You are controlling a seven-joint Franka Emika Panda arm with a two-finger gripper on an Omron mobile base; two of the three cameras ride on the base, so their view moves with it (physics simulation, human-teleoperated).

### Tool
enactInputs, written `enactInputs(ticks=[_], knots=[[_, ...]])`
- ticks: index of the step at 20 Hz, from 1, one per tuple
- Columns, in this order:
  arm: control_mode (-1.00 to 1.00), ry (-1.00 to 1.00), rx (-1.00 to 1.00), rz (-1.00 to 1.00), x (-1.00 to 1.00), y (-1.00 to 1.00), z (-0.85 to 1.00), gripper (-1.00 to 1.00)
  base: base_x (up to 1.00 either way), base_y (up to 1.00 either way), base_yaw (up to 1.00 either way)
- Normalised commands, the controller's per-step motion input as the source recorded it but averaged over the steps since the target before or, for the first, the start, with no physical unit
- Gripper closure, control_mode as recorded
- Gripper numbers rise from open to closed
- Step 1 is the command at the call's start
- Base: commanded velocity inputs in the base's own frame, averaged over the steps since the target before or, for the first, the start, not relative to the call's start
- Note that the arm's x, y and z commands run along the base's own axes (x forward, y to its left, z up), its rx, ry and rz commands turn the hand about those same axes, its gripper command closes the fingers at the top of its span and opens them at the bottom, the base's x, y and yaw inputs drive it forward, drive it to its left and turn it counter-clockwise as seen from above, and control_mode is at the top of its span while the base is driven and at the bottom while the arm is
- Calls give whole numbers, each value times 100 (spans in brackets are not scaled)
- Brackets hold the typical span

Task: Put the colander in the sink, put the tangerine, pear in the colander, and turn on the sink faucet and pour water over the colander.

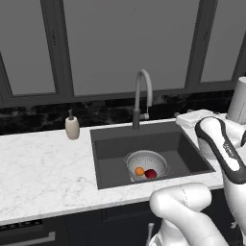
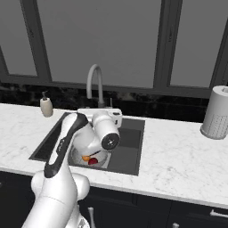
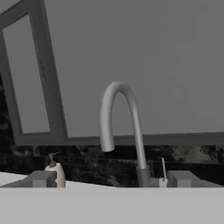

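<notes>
From the left base view: the sink [image 1: 110, 144] is lying recessed in the marble counter [image 1: 43, 168], and the colander [image 1: 147, 163] is sitting upright on its floor toward the front, holding the tangerine [image 1: 139, 171] and, touching it on its right, the dark red pear [image 1: 151, 173]. The sink faucet [image 1: 142, 96] is rising behind the basin's rear edge, its long axis upright, its arched spout curling forward over the basin. No water is running. A soap dispenser [image 1: 72, 127] is standing well to the left.

From the right base view: the white arm is reaching over the sink, its wrist and hand hanging just in front of the faucet base and covering most of the colander; the fruits are peeking out beneath it. A paper towel roll [image 2: 216, 113] is standing on the counter at far right.

From the hand view: the gripper [image 3: 111, 179] is pointing level at the faucet, its fingers [image 3: 41, 179] spread wide and holding nothing. The thin lever beside the faucet stem is lying ahead between them, far right of centre, standing upright. Judging from this, fruit placement is done and the lever is the next target.
</notes>
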Motion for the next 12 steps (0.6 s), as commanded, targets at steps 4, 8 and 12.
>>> enactInputs(ticks=[4,8,12], knots=[[-100,0,0,6,63,0,-23,-100,0,0,0],[-100,0,0,9,62,-3,-25,-100,0,0,0],[-100,0,0,11,50,-8,-21,-100,0,0,0]])
